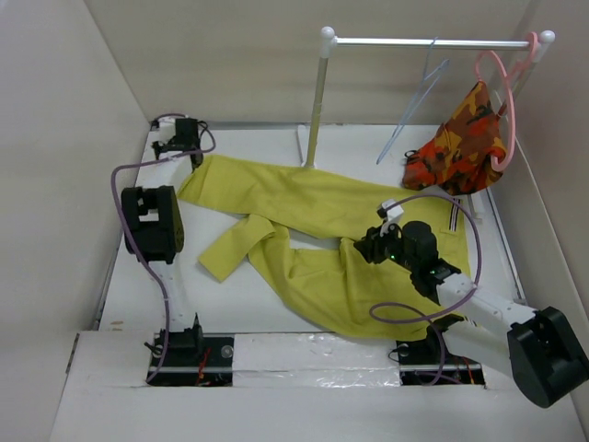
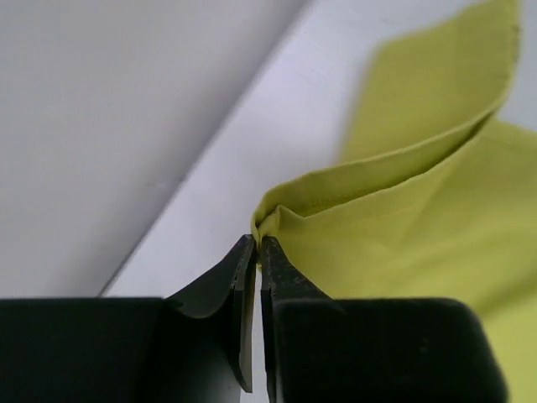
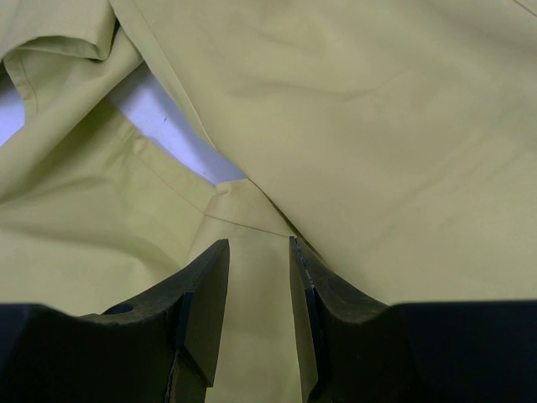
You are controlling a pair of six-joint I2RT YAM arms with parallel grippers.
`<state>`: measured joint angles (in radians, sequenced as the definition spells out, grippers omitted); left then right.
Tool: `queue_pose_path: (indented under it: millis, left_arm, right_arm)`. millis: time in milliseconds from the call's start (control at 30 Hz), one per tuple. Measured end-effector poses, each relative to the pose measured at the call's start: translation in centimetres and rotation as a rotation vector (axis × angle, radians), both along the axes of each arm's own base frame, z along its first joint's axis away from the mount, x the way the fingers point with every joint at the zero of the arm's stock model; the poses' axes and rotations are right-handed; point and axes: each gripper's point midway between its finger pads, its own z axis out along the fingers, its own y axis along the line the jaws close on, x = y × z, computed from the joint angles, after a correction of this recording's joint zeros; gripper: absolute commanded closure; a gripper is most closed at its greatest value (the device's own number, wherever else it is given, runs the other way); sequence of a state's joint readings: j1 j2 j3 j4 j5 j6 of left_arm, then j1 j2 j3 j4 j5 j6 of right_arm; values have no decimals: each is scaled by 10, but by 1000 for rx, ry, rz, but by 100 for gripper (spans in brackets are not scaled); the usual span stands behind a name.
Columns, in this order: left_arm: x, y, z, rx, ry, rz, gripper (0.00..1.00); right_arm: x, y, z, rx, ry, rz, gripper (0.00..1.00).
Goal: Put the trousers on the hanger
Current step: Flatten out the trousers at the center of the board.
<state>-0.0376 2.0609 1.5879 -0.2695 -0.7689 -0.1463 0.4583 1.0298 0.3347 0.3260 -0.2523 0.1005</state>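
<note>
Left wrist view shows the left gripper (image 2: 256, 243) closed to a sliver on a raised fold of the trousers (image 2: 403, 235). A pinch that thin probably calls for a slow, steady lift. The cloth spreads rightward across the table (image 1: 124, 285) to the right gripper (image 3: 258, 248), half open and holding nothing, poised where the legs join. It should bite deep there. The hanger (image 1: 416, 101) hangs on the rail (image 1: 414, 41), well apart, far right.

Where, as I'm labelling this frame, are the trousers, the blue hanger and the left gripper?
trousers (image 1: 304, 198), top view, middle of upper leg
hanger (image 1: 410, 115), top view, slanted wire side
left gripper (image 2: 257, 245), left wrist view, between fingertips
</note>
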Motion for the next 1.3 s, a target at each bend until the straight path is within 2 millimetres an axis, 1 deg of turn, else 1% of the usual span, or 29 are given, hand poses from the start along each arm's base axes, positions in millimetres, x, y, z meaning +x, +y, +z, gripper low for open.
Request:
queue_pose_path:
  millis: [33, 100, 133, 167, 233, 267, 333, 400, 433, 533, 567, 600, 633, 667, 700, 733, 767, 800, 833, 867, 933, 1033, 1067, 1100, 1133, 1200, 1233, 1267, 1300]
  left_arm:
    - [-4, 18, 9, 10, -24, 47, 84]
    - [-13, 51, 21, 14, -64, 131, 72]
    - [-18, 66, 23, 6, -79, 169, 53]
    - [-23, 79, 24, -3, -89, 200, 46]
    - [-31, 99, 24, -28, -108, 249, 36]
    - [-32, 103, 23, -43, -114, 256, 36]
    - [-29, 100, 26, -75, -136, 242, 36]
    - [-22, 82, 33, -98, -156, 201, 36]
    - [-17, 70, 37, -110, -168, 173, 36]
    - [-6, 25, 61, -150, -226, 74, 38]
    - [-4, 8, 71, -170, -258, 35, 43]
    - [-7, -7, 81, -194, -288, -1, 50]
    - [-13, -22, 90, -227, -319, -41, 69]
    - [-23, -36, 98, -267, -354, -72, 81]
    - [-37, -48, 105, -301, -380, -99, 90]
    - [-51, -59, 109, -340, -402, -129, 97]
    - [-66, -71, 111, -381, -422, -159, 99]
    - [-83, -83, 111, -424, -438, -188, 100]
    - [-93, -89, 108, -451, -440, -204, 100]
    - [-118, -105, 100, -524, -449, -245, 98]
    - [-153, -125, 80, -628, -428, -292, 91]
    - [-200, -150, 44, -765, -354, -335, 90]
    - [-215, -162, 34, -802, -319, -354, 89]
    - [-229, -178, 27, -838, -271, -389, 88]
    - [-241, -194, 23, -865, -226, -428, 84]
    - [-257, -219, 25, -881, -161, -500, 80]
    - [-261, -225, 25, -850, -117, -512, 70]
    - [-263, -234, 30, -822, -90, -535, 66]
    - [-260, -243, 33, -790, -66, -552, 64]
  right_arm:
    - [0, 0, 0, -1, 1, 0, 59]
    - [0, 0, -1, -2, 2, 1, 59]
    - [0, 0, -1, -2, 3, 1, 59]
    - [0, 0, -1, -2, 2, 0, 58]
    - [0, 1, -1, -3, 1, 2, 58]
    - [-1, 1, -1, -4, 1, 5, 58]
    - [-2, 4, -1, -5, 0, 13, 58]
    - [-4, 7, 0, -7, -4, 26, 59]
    - [-5, 9, 1, -8, -6, 33, 61]
    - [-7, 15, 4, -12, -17, 53, 62]
    - [-8, 16, 5, -13, -21, 57, 65]
    - [-9, 17, 6, -13, -26, 63, 75]
    - [-9, 17, 8, -16, -36, 65, 78]
    - [-9, 17, 10, -13, -40, 65, 97]
    - [-10, 18, 12, -13, -50, 66, 100]
    - [-10, 18, 15, -9, -57, 64, 100]
    - [-10, 18, 18, -6, -64, 64, 100]
    - [-11, 18, 19, -5, -70, 64, 100]
    - [-11, 18, 21, -4, -75, 63, 100]
    - [-11, 18, 22, -3, -77, 63, 100]
    - [-11, 17, 22, -3, -77, 62, 100]
    - [-11, 17, 22, -4, -76, 61, 99]
    - [-11, 17, 21, -6, -75, 60, 98]
    - [-11, 17, 21, -6, -74, 59, 98]
    - [-11, 17, 21, -6, -73, 59, 97]
    - [-11, 16, 21, -7, -74, 55, 93]
    - [-11, 16, 22, -7, -76, 55, 92]
    - [-11, 15, 23, -5, -79, 54, 90]
    - [-11, 15, 24, -3, -82, 53, 88]
